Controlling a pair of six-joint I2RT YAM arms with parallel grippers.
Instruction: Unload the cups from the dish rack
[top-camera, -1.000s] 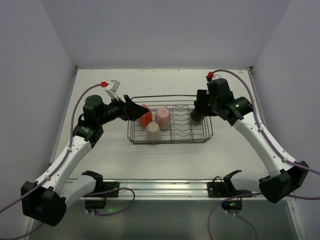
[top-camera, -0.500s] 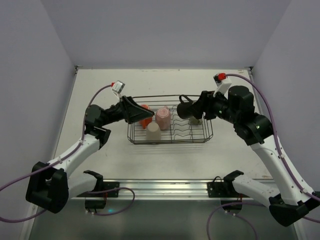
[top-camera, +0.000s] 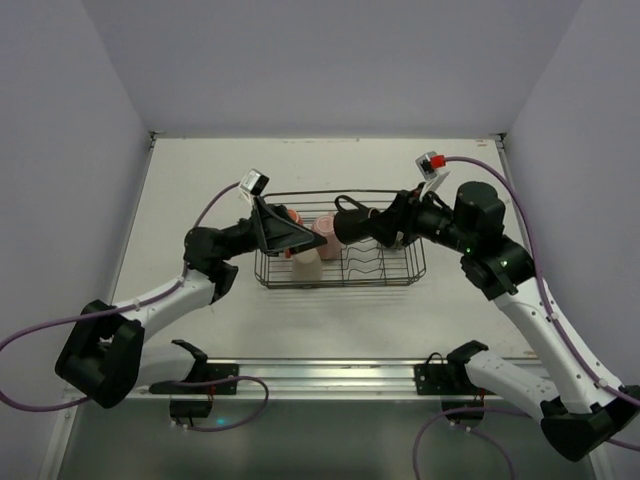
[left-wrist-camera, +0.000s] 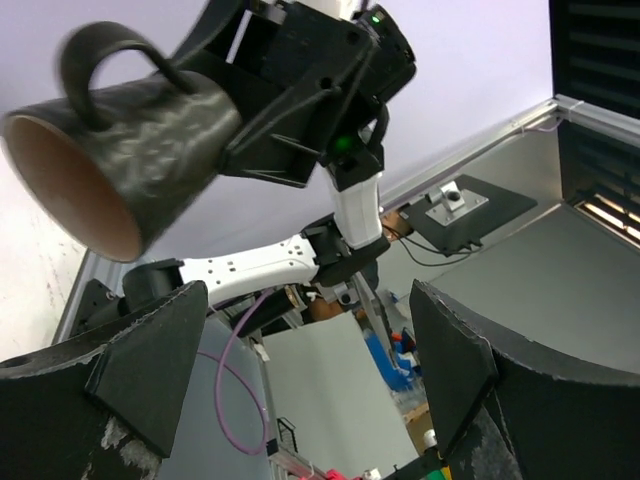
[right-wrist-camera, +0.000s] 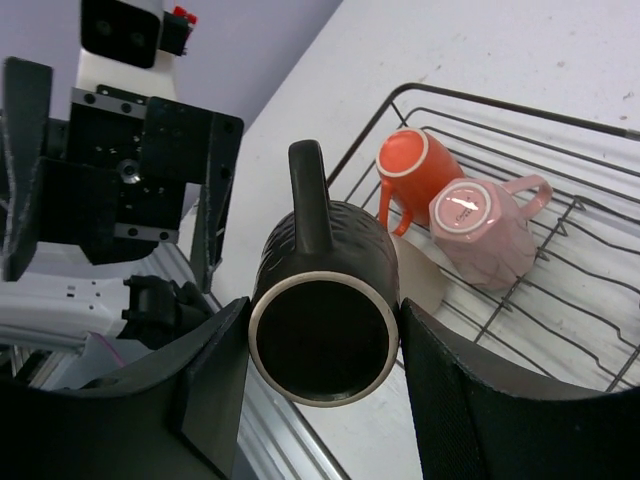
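My right gripper (top-camera: 368, 226) is shut on the dark brown-black cup (top-camera: 348, 222) and holds it on its side in the air above the dish rack (top-camera: 400, 280). In the right wrist view the cup (right-wrist-camera: 325, 300) sits between both fingers (right-wrist-camera: 215, 390), base toward the camera, handle up. My left gripper (top-camera: 290, 238) is open and empty over the rack's left end, facing the cup (left-wrist-camera: 130, 150). The pink cup (top-camera: 326, 230), the cream-beige cup (top-camera: 307, 263) and the orange cup (right-wrist-camera: 410, 168) are in the rack. The olive-grey cup is hidden.
The rack's wavy dividers (top-camera: 362, 255) stand in its middle. Bare white table (top-camera: 200, 190) lies left, right and behind the rack. Grey walls close in the back and both sides. A metal rail (top-camera: 320, 375) runs along the near edge.
My right gripper has lifted the dark cup out of the rack's right end and carried it left. My left gripper has risen and swung right over the rack's left end.
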